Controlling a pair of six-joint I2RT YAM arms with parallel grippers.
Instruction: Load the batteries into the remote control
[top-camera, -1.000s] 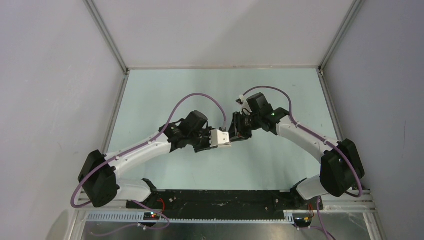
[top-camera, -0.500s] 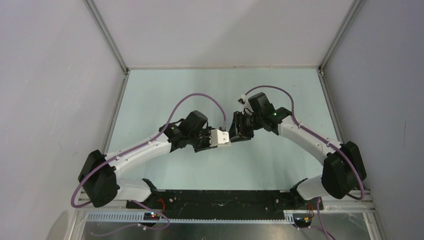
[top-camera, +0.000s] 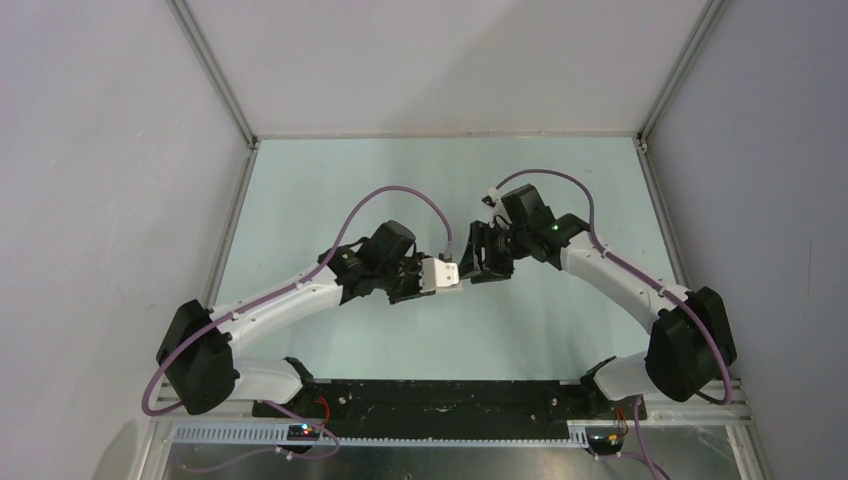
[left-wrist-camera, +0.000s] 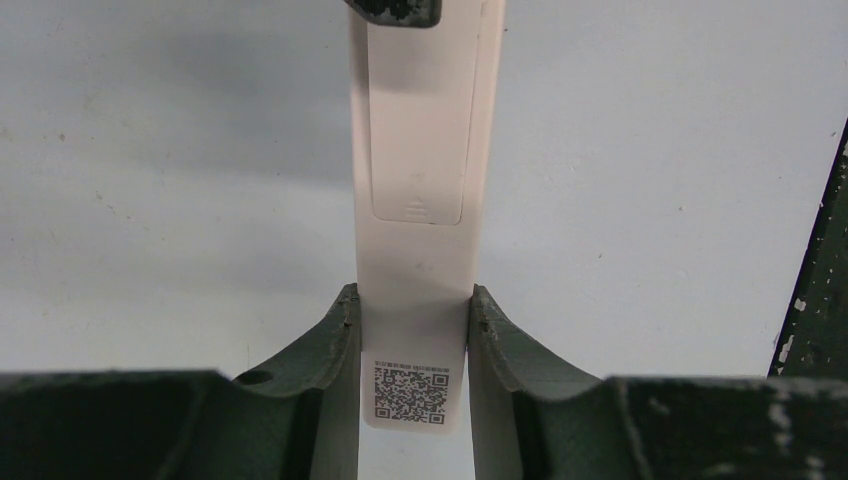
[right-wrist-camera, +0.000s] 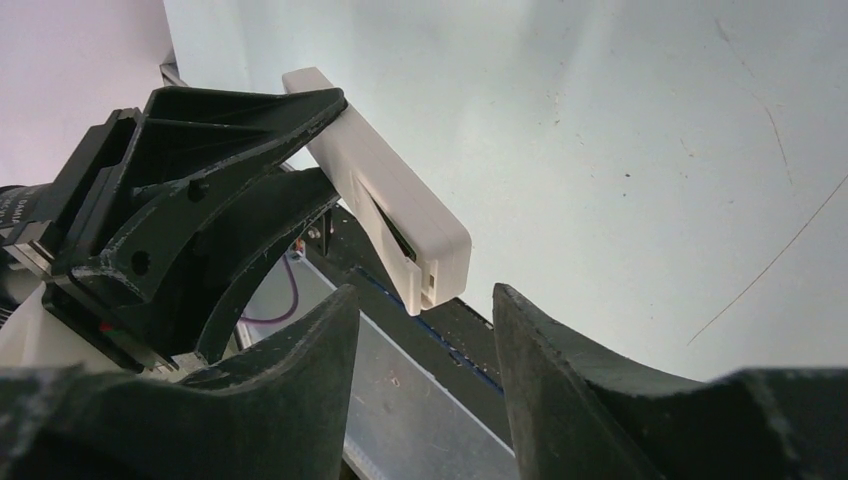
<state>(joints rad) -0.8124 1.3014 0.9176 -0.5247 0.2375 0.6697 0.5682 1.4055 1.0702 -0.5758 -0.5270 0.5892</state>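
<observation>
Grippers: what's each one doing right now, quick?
Left gripper: shut on the remote.
Right gripper: open, holding nothing, the remote's end near its tips.

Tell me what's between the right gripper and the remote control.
Nothing: the right wrist view shows the remote control ending at the fingertips of the open right gripper.

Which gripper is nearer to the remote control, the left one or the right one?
Left. The left gripper clamps the remote control at its labelled end; the right gripper stands open at the free end, not gripping.
</observation>
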